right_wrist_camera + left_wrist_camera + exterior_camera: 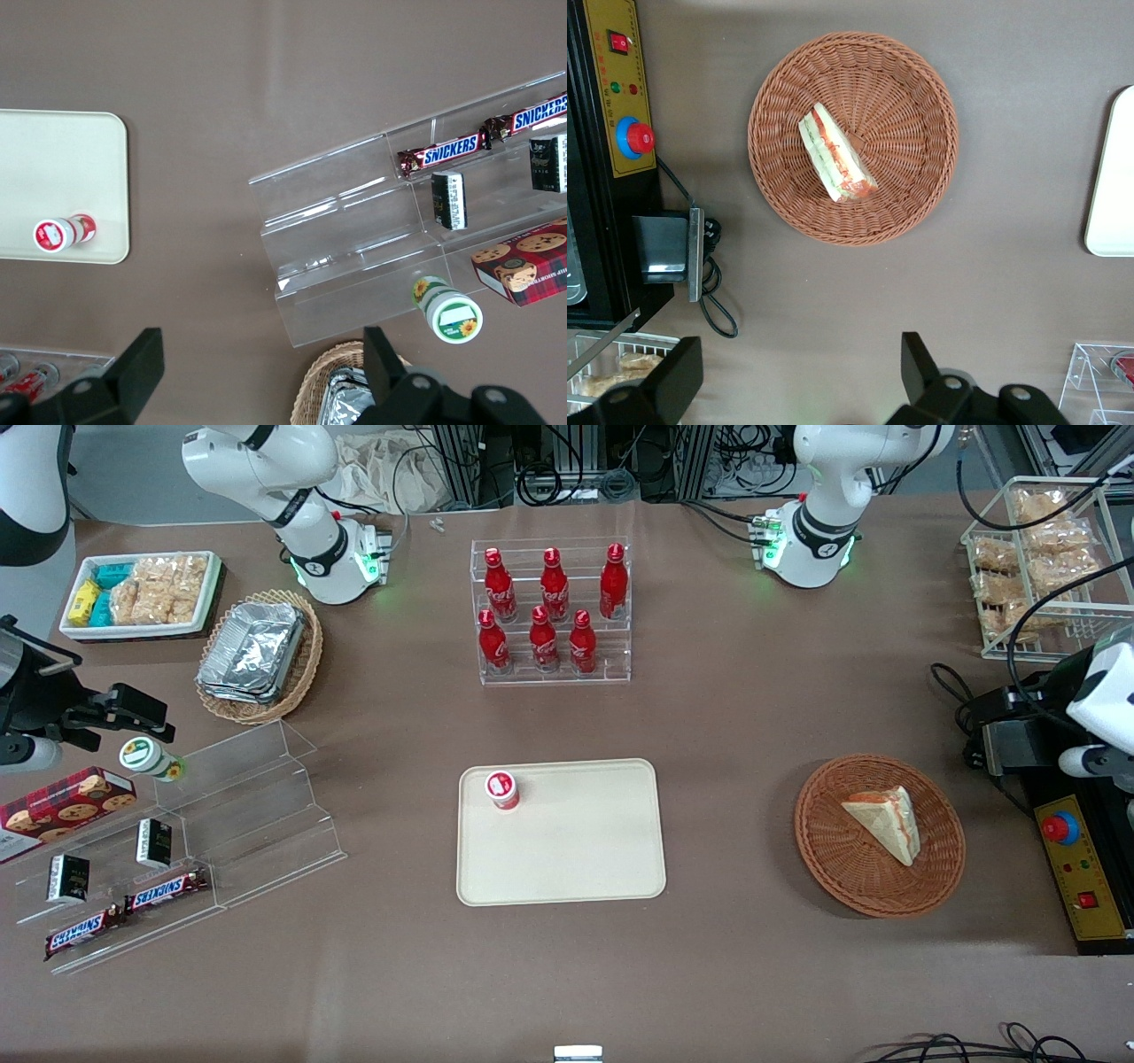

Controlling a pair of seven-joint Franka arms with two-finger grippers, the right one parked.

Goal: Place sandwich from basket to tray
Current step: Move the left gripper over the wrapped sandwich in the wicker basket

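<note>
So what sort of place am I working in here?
Likely a lab bench set up as a mock snack shop: cola bottles on a clear rack, candy bars on display steps, cable clutter. The gripper hangs open off to the side of the basket holding the sandwich.

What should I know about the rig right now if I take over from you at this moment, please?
Tool: open, empty, held high above the table near the basket, not yet over it.
Sandwich: lying in the basket, untouched.
Tray: toward the middle of the table, bare except for a small red-lidded cup at one corner.
Done: nothing yet.
Left: descend, grasp the sandwich, carry it to the tray, release on the free area.
</note>
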